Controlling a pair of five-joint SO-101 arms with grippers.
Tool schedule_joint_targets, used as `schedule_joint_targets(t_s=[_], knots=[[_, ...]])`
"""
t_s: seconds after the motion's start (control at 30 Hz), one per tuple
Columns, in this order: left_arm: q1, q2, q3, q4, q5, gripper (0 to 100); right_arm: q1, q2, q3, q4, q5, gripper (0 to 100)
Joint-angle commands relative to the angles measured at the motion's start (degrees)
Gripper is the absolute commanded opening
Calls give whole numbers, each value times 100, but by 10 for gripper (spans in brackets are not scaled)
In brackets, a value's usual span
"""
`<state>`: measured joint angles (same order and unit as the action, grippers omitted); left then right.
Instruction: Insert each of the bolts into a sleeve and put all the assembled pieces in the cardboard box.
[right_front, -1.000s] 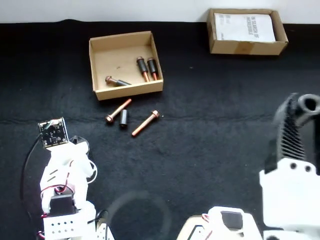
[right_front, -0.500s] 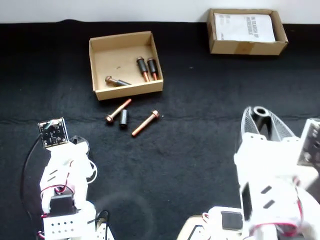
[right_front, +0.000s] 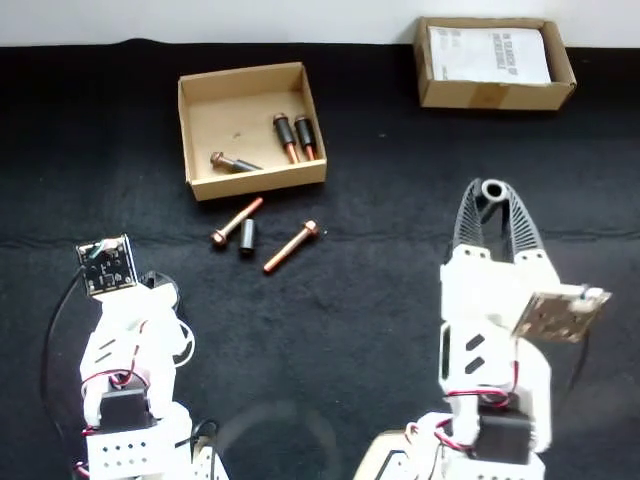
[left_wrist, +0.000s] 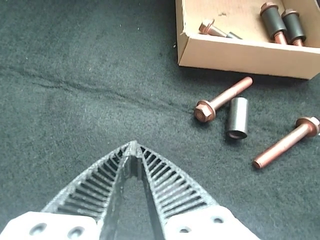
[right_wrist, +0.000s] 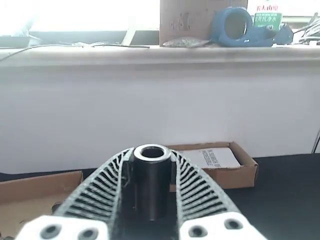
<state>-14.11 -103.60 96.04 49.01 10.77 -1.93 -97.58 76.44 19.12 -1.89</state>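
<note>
Right of centre in the high view, grips a dark sleeve (right_front: 492, 189) between the right jaws, open end showing. On the arm at lower left, holds the left jaws pinched together on nothing. At upper left, shows the cardboard box (right_front: 195, 110) with three sleeved bolts (right_front: 285, 134) inside. Just below it on the tabletop (right_front: 380, 260), lays out a bare bolt (right_front: 237, 221), a loose sleeve (right_front: 247, 237) and a second bare bolt (right_front: 291, 247).

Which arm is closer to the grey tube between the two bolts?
Left. The left end effector is near the loose sleeve; the right end effector, gripping another sleeve, is far across the mat.
</note>
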Motion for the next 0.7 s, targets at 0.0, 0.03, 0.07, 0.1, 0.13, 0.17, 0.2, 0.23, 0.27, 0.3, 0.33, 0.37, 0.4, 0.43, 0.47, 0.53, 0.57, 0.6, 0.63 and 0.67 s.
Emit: schedule_joint_targets(t_s=[0.0,0.03,0.07,0.1,0.13,0.17,0.2,0.23,0.27,0.3,0.33,0.37,0.4,0.43,0.47,0.53,0.57,0.6,0.63,0.67], knots=[[57,4,110,9,26,11,57,-752,1376,-1332,26,8],[57,4,110,9,26,11,66,-796,1657,-1552,149,8],[57,4,110,9,26,10,92,-760,1815,-1745,325,8],[57,4,110,9,26,10,171,-734,1938,-1930,501,8],[57,4,110,9,26,10,233,-716,2035,-2105,607,8],[57,4,110,9,26,10,277,-716,2114,-2290,651,8],[57,4,110,9,26,10,321,-716,2220,-2431,651,8],[57,4,110,0,26,10,374,-716,2352,-2563,659,8],[57,4,110,0,26,10,426,-716,2475,-2668,642,8],[57,4,110,0,35,10,470,-716,2607,-2756,642,8],[110,4,110,0,44,10,497,-690,2686,-2774,642,8],[171,4,110,9,44,10,497,-655,2747,-2738,633,8],[233,4,110,53,44,10,497,-655,2747,-2607,633,8],[295,4,110,105,44,10,470,-699,2747,-2466,633,8],[391,4,110,114,44,10,453,-699,2747,-2352,624,8],[655,-4,110,97,44,10,409,-673,2747,-2079,308,8],[822,-4,110,88,44,10,400,-673,2747,-1895,26,8],[989,-4,110,88,44,10,374,-690,2747,-1675,-229,8],[1156,-4,110,88,44,10,365,-699,2747,-1437,-448,8],[1314,-4,110,79,44,9,356,-699,2747,-1235,-615,8]])
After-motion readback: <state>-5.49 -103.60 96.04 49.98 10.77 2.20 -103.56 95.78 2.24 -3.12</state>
